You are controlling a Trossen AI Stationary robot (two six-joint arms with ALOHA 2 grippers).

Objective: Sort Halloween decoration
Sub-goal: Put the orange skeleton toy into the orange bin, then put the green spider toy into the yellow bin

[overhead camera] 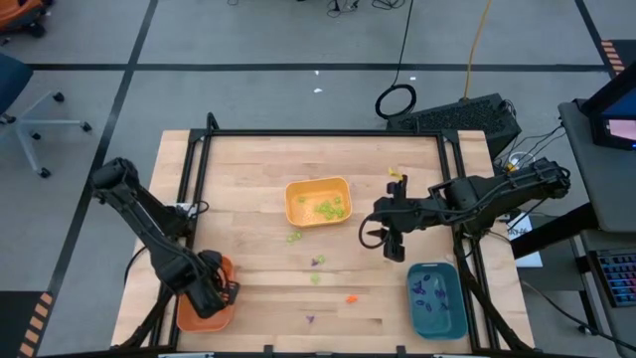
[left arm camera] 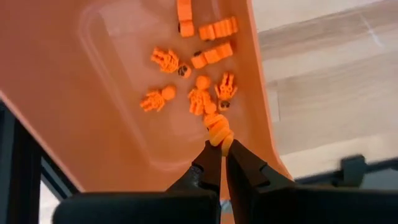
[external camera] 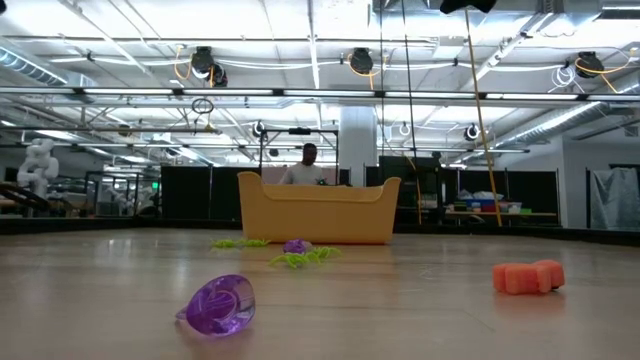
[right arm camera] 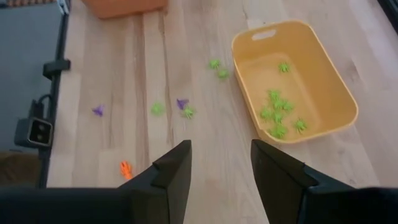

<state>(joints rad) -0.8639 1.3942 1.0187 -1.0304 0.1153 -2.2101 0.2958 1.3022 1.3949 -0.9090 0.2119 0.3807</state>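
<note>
A: From above, where does everything sit?
B: The left gripper hangs over the orange tray at the table's front left corner. The right gripper is above bare wood right of centre, between the yellow tray in the middle and the teal tray at the front right corner. Green pieces lie in the yellow tray, purple ones in the teal. Loose decorations dot the wood toward the front edge, among them an orange piece.

A: And at table height?
B: A purple ring-like piece lies tilted on its side nearest the camera. The orange piece lies flat, its long axis running across the picture. Green spidery pieces sprawl in front of the yellow tray. A person shows in the room behind.

A: The left wrist?
B: Its jaws are closed on an orange decoration, held at the tips well above the orange tray's floor; its long axis seems to point away from the fingers, though it is partly hidden. Small orange skeleton figures lie scattered below, pointing every way.

A: The right wrist?
B: Its fingers stand apart with nothing between them, over wood well back from the front edge.
</note>
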